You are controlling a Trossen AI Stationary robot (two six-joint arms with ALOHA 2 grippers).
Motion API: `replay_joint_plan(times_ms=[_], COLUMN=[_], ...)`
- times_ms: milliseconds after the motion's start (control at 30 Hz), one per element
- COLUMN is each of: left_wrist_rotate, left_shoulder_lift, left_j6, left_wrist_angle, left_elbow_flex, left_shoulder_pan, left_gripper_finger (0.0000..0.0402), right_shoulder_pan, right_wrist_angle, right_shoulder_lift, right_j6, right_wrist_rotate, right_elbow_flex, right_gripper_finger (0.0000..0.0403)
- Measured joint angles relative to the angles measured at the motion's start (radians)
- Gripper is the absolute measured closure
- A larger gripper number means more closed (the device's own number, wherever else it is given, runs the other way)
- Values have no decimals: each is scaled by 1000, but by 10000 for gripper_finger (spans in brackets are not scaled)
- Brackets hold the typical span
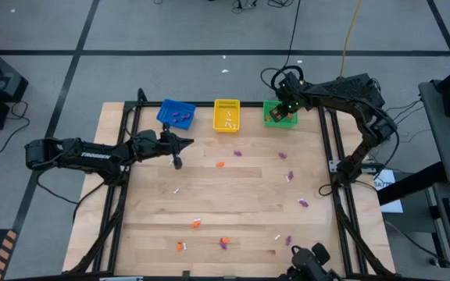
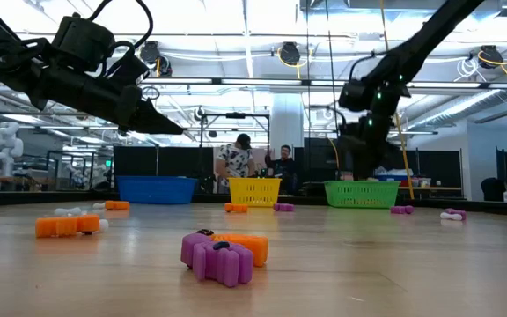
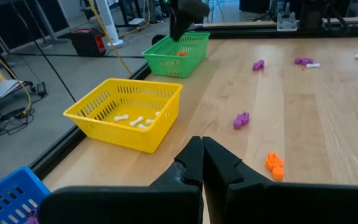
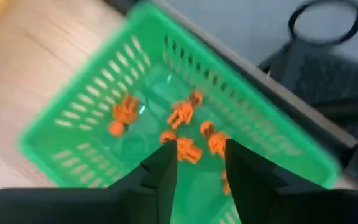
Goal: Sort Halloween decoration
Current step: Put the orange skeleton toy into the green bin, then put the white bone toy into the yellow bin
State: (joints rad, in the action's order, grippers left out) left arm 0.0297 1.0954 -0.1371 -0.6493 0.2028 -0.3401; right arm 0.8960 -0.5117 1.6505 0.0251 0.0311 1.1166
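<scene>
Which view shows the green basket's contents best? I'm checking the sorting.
The right wrist view: it looks straight into the green basket, showing only orange trinkets. The high view shows the right hand over it, the left wrist view one orange piece, the low view only its wall.

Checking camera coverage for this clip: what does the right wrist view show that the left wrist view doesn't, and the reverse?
Only the right wrist view looks down into the green basket, showing about six orange trinkets on its floor, with the right tool open above them.

Only the left wrist view shows the yellow basket holding white bone-shaped trinkets, a corner of the blue basket, loose purple trinkets and an orange trinket on the wooden table, and the left tool shut.

Both show the green basket containing orange.
</scene>
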Motion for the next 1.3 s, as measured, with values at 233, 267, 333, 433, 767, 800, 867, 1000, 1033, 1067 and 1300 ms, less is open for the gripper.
replay_joint_plan(times_ms=[233,267,333,433,767,800,867,1000,1033,1067,1300], left_wrist_rotate=[0,0,0,0,0,0,-29,-56,-53,-47,-24], left_shoulder_lift=[0,0,0,0,0,0,0,0,0,0,0], left_j6=[0,1,1,1,102,92,59,30,29,27,112], left_wrist_angle=[-2,0,6,12,369,402,465,607,661,717,1009], left_elbow_flex=[0,2,11,27,182,193,213,281,301,323,417], left_shoulder_pan=[0,0,3,8,7,7,6,18,24,31,96], left_gripper_finger=[402,402,402,402,402,402,402,402,402,402,402], right_shoulder_pan=[-65,-75,-100,-151,-364,-382,-411,-461,-469,-477,-487], right_wrist_angle=[54,80,158,309,819,861,924,982,985,987,986], right_shoulder_lift=[-152,-166,-190,-219,-254,-254,-254,-254,-254,-254,-254], right_j6=[-42,-42,-42,-42,11,9,-12,-17,-18,-24,-101], right_wrist_rotate=[-2,-2,-2,-7,12,24,24,18,17,16,17], right_elbow_flex=[-23,-37,-79,-171,-412,-419,-425,-425,-425,-425,-426], right_gripper_finger=[341,358,388,395,402,402,402,402,402,402,402])
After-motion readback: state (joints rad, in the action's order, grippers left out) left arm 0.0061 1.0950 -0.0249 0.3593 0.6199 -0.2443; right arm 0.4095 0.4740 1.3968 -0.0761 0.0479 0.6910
